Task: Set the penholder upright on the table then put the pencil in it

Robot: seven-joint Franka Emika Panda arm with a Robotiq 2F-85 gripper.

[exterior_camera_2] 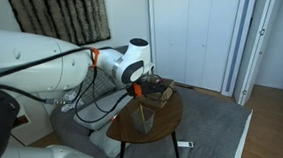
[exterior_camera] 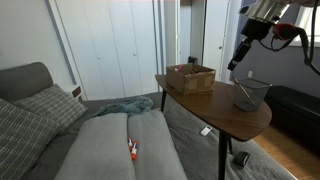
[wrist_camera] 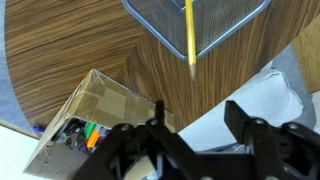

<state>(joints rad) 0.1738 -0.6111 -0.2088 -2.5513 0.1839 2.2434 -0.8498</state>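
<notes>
The dark grey mesh penholder [exterior_camera: 251, 93] stands upright near one end of the oval brown table [exterior_camera: 205, 110]. The yellowish pencil [exterior_camera: 243, 90] leans inside it. In the wrist view the penholder [wrist_camera: 225, 22] sits at the top with the pencil [wrist_camera: 189, 32] in it, its tip sticking out over the rim. It also shows in an exterior view [exterior_camera_2: 142, 118]. My gripper [wrist_camera: 195, 118] is open and empty, held well above the table [wrist_camera: 150, 60], between penholder and box. In an exterior view the gripper [exterior_camera: 236, 60] hangs high above the table.
A brown cardboard box [exterior_camera: 190, 77] with small coloured items stands on the table; it also shows in the wrist view [wrist_camera: 85, 120]. A grey sofa with cushions [exterior_camera: 60, 120] lies beside the table. White wardrobe doors [exterior_camera: 115, 45] are behind.
</notes>
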